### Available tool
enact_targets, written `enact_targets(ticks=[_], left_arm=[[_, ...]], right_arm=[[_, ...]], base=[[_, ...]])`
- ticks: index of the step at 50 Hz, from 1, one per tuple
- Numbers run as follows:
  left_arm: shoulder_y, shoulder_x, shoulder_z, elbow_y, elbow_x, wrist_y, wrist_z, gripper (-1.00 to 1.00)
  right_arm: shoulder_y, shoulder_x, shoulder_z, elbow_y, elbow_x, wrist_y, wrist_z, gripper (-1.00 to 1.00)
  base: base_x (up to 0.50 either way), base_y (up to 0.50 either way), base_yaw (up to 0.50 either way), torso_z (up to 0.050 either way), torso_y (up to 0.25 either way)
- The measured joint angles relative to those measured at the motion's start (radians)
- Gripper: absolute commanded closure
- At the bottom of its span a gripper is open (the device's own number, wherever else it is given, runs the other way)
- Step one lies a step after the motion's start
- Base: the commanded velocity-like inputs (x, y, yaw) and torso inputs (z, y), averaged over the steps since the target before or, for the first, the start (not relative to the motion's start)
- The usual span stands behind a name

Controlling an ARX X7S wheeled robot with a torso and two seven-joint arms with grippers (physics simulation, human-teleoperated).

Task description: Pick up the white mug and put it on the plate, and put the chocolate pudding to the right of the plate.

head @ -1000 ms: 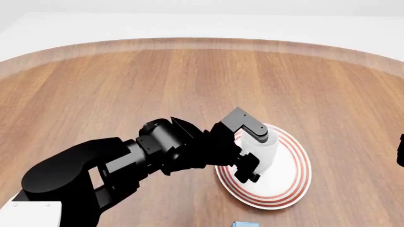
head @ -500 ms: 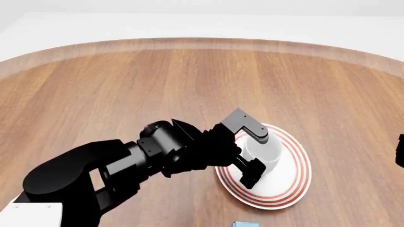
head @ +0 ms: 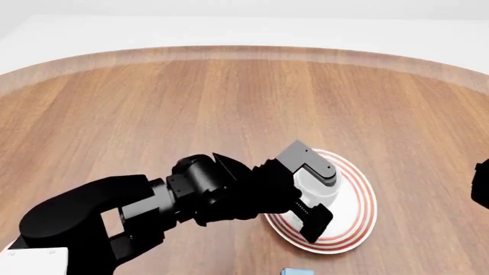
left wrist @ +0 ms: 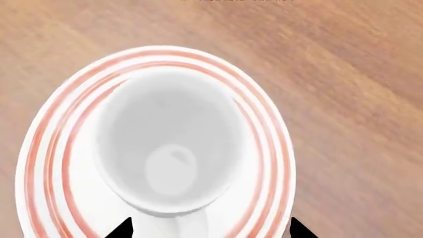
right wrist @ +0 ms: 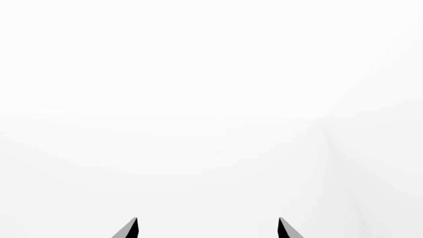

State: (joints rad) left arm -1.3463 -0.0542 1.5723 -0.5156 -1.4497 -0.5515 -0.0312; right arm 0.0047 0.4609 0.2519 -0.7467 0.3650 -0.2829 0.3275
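Note:
The white mug (left wrist: 168, 148) stands upright in the middle of the plate (left wrist: 268, 148), a white plate with red rings. In the left wrist view its handle points back toward my left gripper (left wrist: 210, 229), which is open. The two dark fingertips (left wrist: 124, 229) stand well apart, one on each side of the handle, touching nothing. From the head the left gripper (head: 322, 201) covers part of the white mug (head: 318, 187) on the plate (head: 361, 203). A light blue corner of the chocolate pudding (head: 296, 271) shows at the bottom edge. My right gripper (right wrist: 207, 228) is open and faces only white background.
The round wooden table (head: 229, 103) stretches around the plate, its curved edge at the back. A dark part of my right arm (head: 482, 186) shows at the right edge of the head view.
The mug went down onto the plate. My left gripper opened and let go of it, then drew back a little toward me.

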Motion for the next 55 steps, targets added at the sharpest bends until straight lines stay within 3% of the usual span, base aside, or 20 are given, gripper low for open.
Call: enact_targets(ticks=[32,55], left_arm=[[-0.054,-0.234,-0.068,0.482,-0.060,-0.021,-0.274,-1.00],[-0.134,-0.413,-0.157,0.781,-0.099,-0.006,-0.376,-1.00]], right_arm=[[-0.004,0.005,-0.027,-0.016,-0.013,0.004,0.004,-1.00],[-0.008,0.003,-0.052,-0.012,-0.023,-0.002,0.002,-1.00]], base=[[0.00,0.00,0.00,0.000,0.000],[0.00,0.00,0.00,0.000,0.000]])
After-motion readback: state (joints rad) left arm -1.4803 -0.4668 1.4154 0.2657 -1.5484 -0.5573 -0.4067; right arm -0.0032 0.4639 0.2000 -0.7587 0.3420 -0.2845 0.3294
